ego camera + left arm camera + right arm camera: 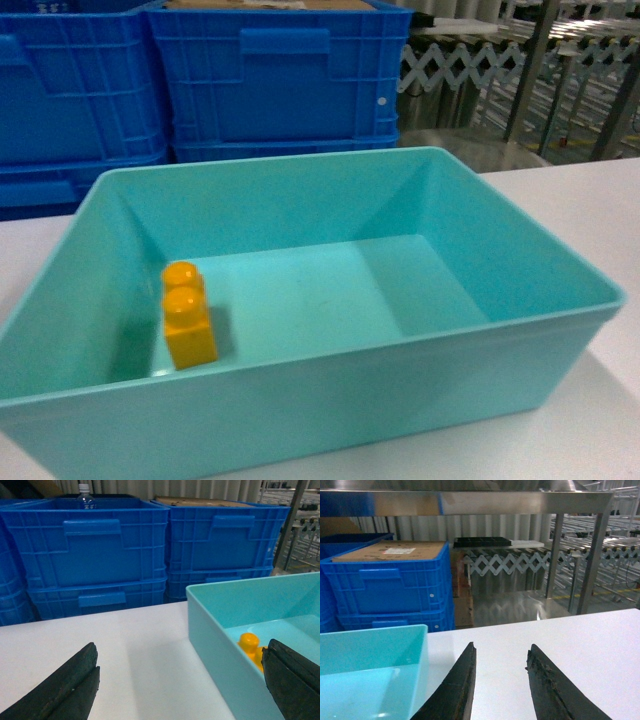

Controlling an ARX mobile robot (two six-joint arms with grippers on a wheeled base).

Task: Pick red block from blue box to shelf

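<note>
No red block shows in the pale turquoise plastic tub [300, 400], lower frame; both tools [180, 690] [501, 685] gape empty; next: locate it.

A white table [610, 200] carries the scene. The blue box [420, 390] sits directly on it, its base flat on the surface and its long side toward the head camera; bare white shows along both its sides. In the left wrist view the table runs back from the box to a row of stacked dark blue crates [90, 555]; whether these rest on its far edge or stand just behind it is hard to tell. Right of the box the tabletop [560, 630] is plain white.
</note>
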